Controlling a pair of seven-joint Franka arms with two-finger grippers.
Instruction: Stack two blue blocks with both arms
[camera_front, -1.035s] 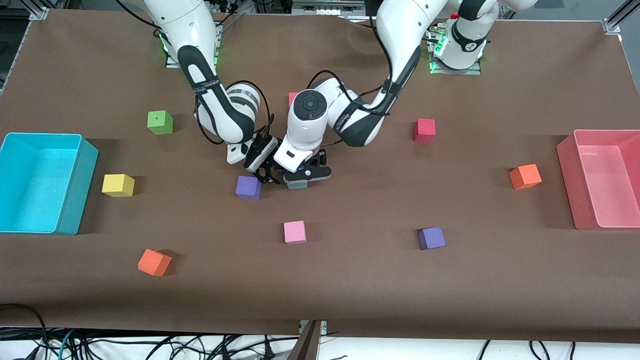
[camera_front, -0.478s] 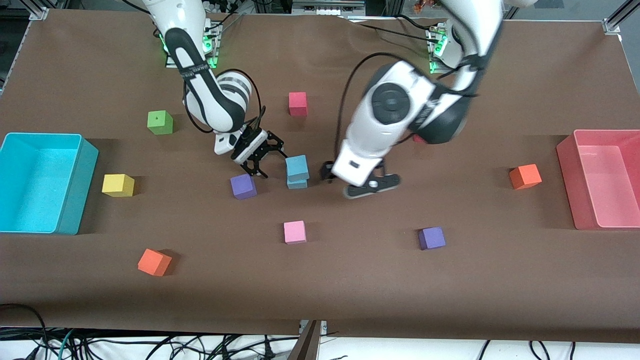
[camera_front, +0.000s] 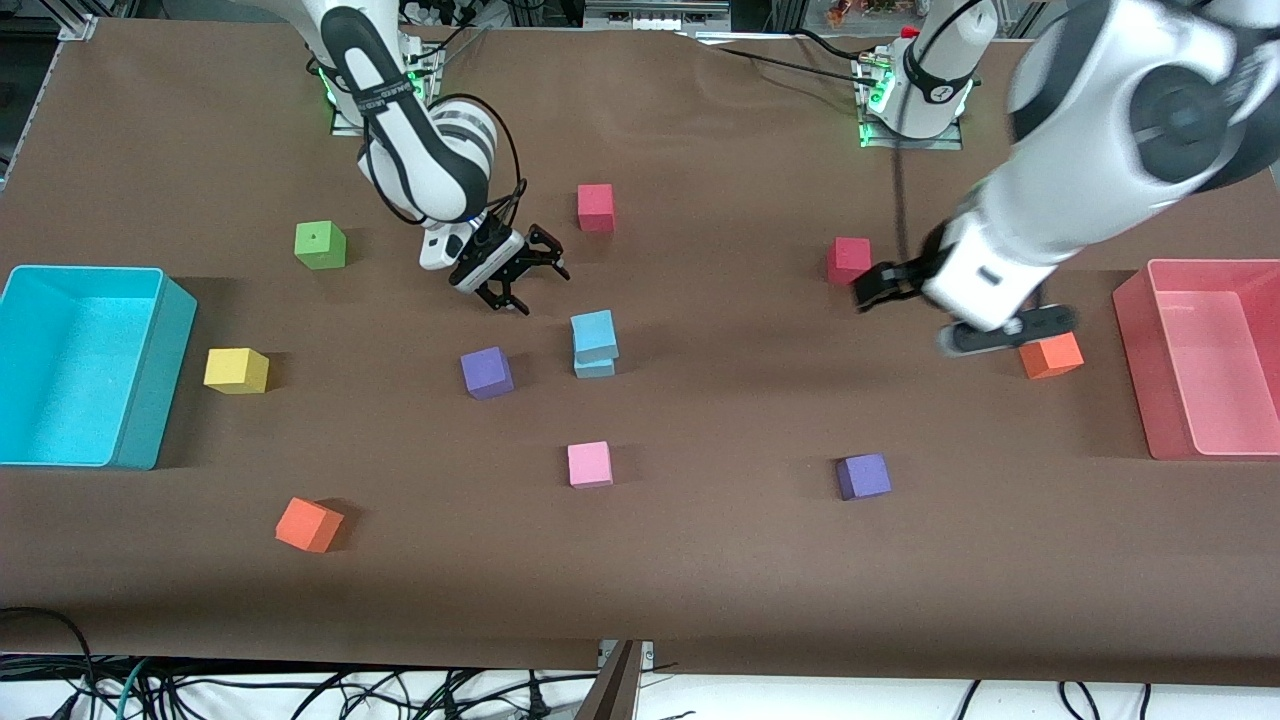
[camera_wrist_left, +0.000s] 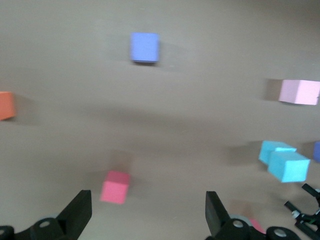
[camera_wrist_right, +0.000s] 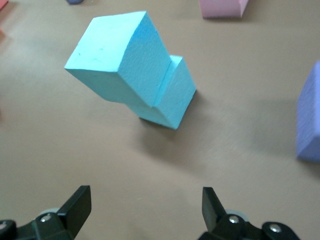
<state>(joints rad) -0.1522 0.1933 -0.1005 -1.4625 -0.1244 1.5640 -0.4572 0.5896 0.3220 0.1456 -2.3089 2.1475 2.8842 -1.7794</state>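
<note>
Sitting one on the other mid-surface, the blue blocks (camera_front: 594, 343) look stacked, the upper slightly skewed. The right gripper (camera_front: 512, 272), fingers spread and empty, hangs close by; the left gripper (camera_front: 965, 315), equally wide and empty, is over the orange cube (camera_front: 1051, 354).

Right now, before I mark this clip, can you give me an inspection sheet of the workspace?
Surface: brown table cover.
Job's things: upper blue block sits on the lower blue block, slightly offset.
Clutter: purple cube beside the stack; pink cube nearer the camera; turquoise bin and pink bin at the table ends.
Grippers: right pincer open, empty, over bare table near the stack; left pincer open, empty, over the orange cube.
Cables: loose cables below the table's near edge.
Surroundings: nothing seen.
</note>
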